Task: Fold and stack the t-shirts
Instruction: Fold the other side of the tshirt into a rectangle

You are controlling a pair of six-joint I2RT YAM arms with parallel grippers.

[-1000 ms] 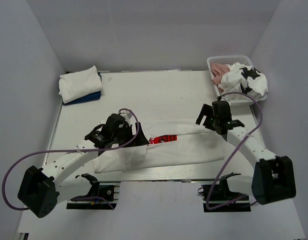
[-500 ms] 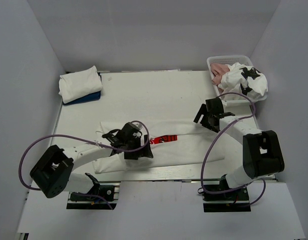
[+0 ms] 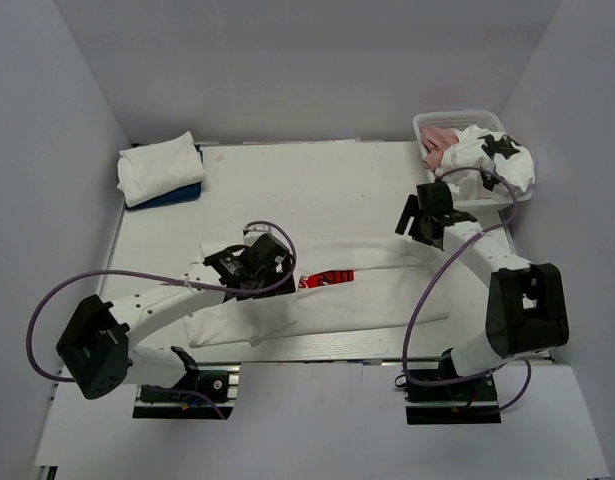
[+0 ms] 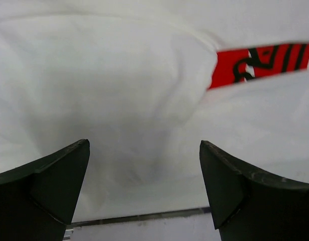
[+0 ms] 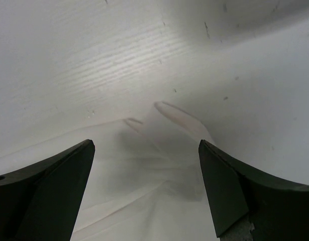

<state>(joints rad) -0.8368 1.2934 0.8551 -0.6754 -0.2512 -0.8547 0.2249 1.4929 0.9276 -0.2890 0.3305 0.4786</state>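
Observation:
A white t-shirt with a red print [image 3: 327,277] lies folded lengthwise across the near part of the table; its red print also shows in the left wrist view [image 4: 260,63]. My left gripper [image 3: 255,268] is open and empty just above the shirt's left part [image 4: 119,100]. My right gripper [image 3: 424,222] is open and empty over the shirt's far right corner [image 5: 159,165]. A folded white tee [image 3: 159,167] lies on a blue one [image 3: 183,195] at the far left. A white tee with black patches [image 3: 492,162] and a pink one [image 3: 439,138] fill the basket.
The white lattice basket [image 3: 427,121] stands at the far right corner. Grey walls enclose the table on three sides. The table's metal front edge [image 3: 317,350] runs just below the shirt. Purple cables loop from both arms.
My left gripper has moved slightly down over the shirt's left part. My right gripper has moved slightly farther away toward the basket.

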